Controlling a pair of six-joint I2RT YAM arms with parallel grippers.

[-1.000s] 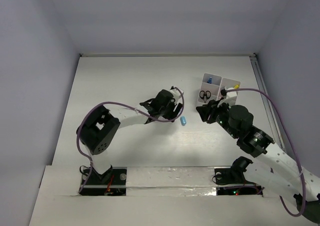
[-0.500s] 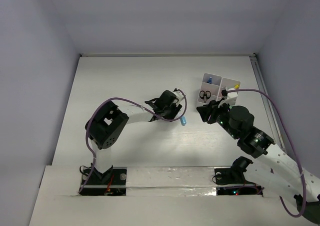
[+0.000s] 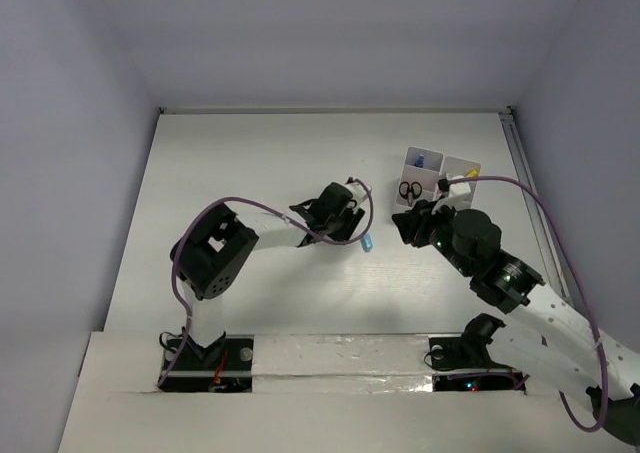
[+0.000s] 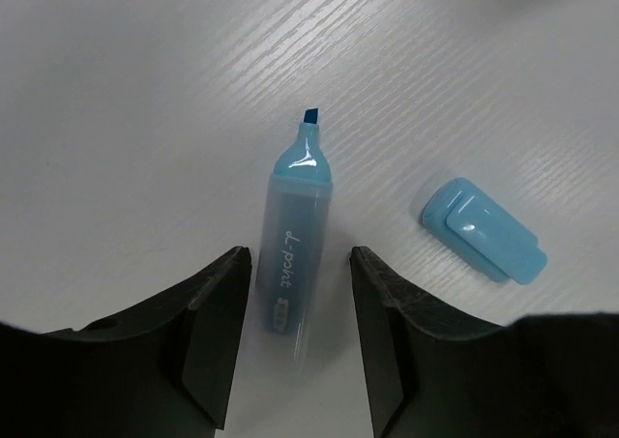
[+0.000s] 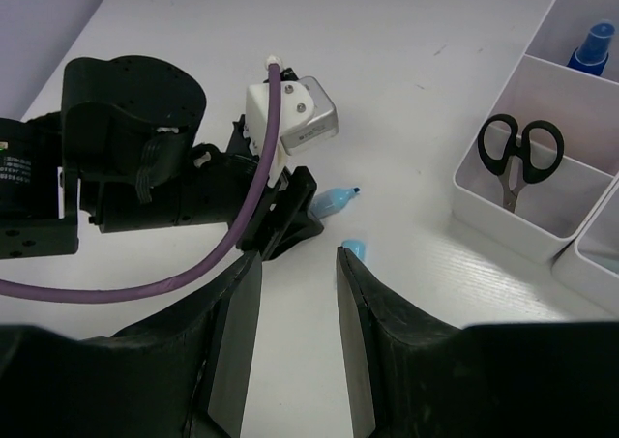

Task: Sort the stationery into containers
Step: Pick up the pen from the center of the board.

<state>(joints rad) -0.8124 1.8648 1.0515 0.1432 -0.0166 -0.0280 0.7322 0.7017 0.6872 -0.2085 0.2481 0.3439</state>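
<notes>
A blue highlighter (image 4: 295,230) lies uncapped on the white table, its rear end between the fingers of my left gripper (image 4: 298,262). The jaws are open, one on each side of it, not touching. Its light blue cap (image 4: 482,230) lies apart to the right and shows in the top view (image 3: 367,243). My left gripper (image 3: 343,225) hides the highlighter from above. My right gripper (image 5: 298,264) is open and empty above the table, near the cap (image 5: 354,249) and the highlighter (image 5: 334,202). The white containers (image 3: 458,162) hold black-handled scissors (image 5: 522,158) and a blue-capped bottle (image 5: 592,51).
The container cluster's near wall (image 5: 503,227) is just beyond my right gripper. A yellow-tipped item (image 3: 471,173) sticks out of the right box. The left arm's purple cable (image 5: 193,274) loops across the right wrist view. Walls enclose the table.
The left arm's elbow has swung right and its gripper has edged down over the highlighter. The right arm has barely moved. The cap has stayed in place.
</notes>
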